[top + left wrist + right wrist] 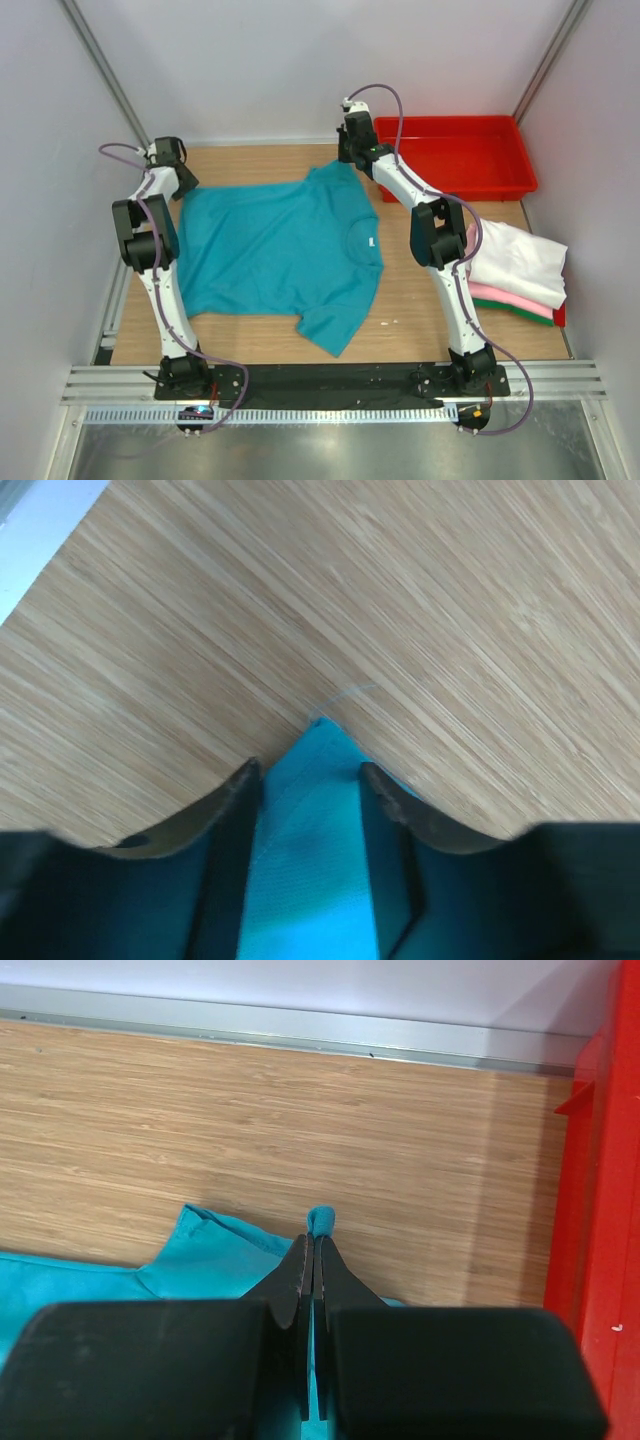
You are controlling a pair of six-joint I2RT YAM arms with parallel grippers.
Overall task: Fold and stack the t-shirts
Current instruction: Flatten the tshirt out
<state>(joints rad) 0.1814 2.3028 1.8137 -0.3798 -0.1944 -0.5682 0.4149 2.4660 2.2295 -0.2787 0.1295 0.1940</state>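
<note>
**Teal t-shirt spread flat, a claw at each far corner**

The teal t-shirt (275, 250) is lying spread flat on the wooden table (240, 338). Its collar, with the small white label (372, 243), is pointing toward the right arm. The right claw (313, 1245) is clenching the edge of the far sleeve: its 2 black fingers are pressing together, and a small tuft of teal cloth is poking out past their tips. The left claw (307, 770) is standing partly open, its 2 fingers straddling the far hem corner with the cloth lying between them. Whether they are touching it I cannot tell. Both arms are reaching toward the far side of the table, elbows raised and wrists tilting down to the board. The cloth is showing a soft, fine knit, and the table a pale, streaky grain. At the right edge, 3 folded shirts are sitting in a stack, a white one (515, 258) over a pink one (505, 297) over a green one (522, 312), near a red plastic tray (455, 155)
</note>
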